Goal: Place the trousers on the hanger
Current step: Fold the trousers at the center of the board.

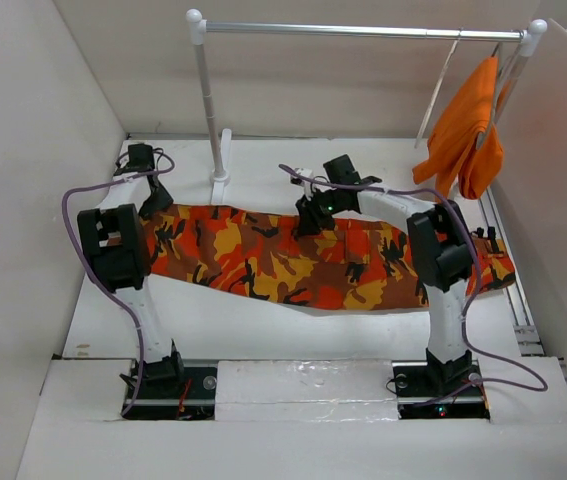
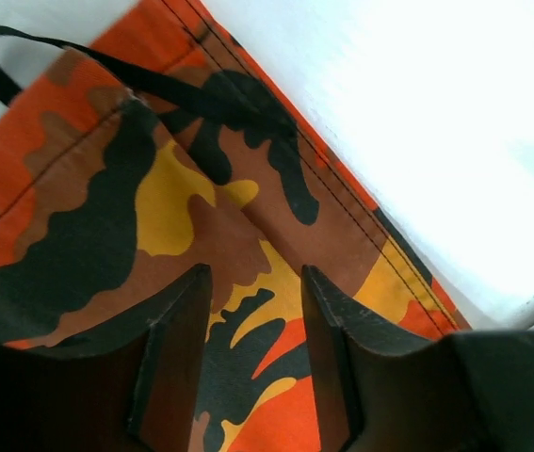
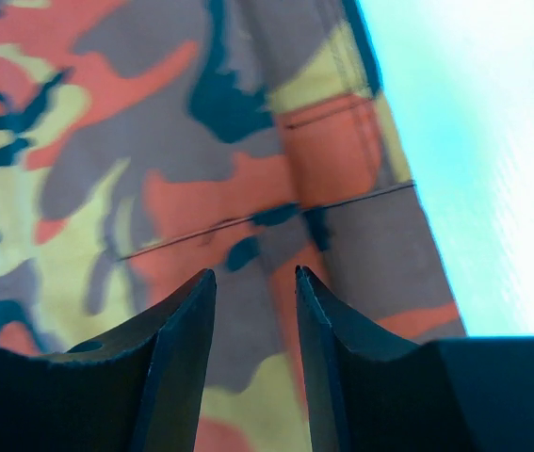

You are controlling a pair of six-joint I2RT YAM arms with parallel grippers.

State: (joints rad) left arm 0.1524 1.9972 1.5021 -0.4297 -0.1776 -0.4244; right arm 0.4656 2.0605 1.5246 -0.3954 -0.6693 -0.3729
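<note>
The camouflage trousers [image 1: 303,262] lie flat across the table from left to right. My left gripper [image 1: 156,207] is open over their left end; in the left wrist view [image 2: 255,275] its jaws stand apart just above the cloth [image 2: 163,198], near a stitched edge, with nothing between them. My right gripper [image 1: 310,217] is open over the far edge of the trousers at mid-table; the right wrist view [image 3: 255,273] shows its jaws apart above the cloth [image 3: 201,141]. A thin pale hanger bar [image 1: 441,88] hangs slanting from the rail's right end.
The silver rail [image 1: 363,31] on white posts spans the back; its left post [image 1: 209,110] stands just behind the trousers. A plain orange garment [image 1: 468,125] hangs at the rail's right end. White walls close in both sides. A black strap [image 2: 22,42] loops off the trousers' edge.
</note>
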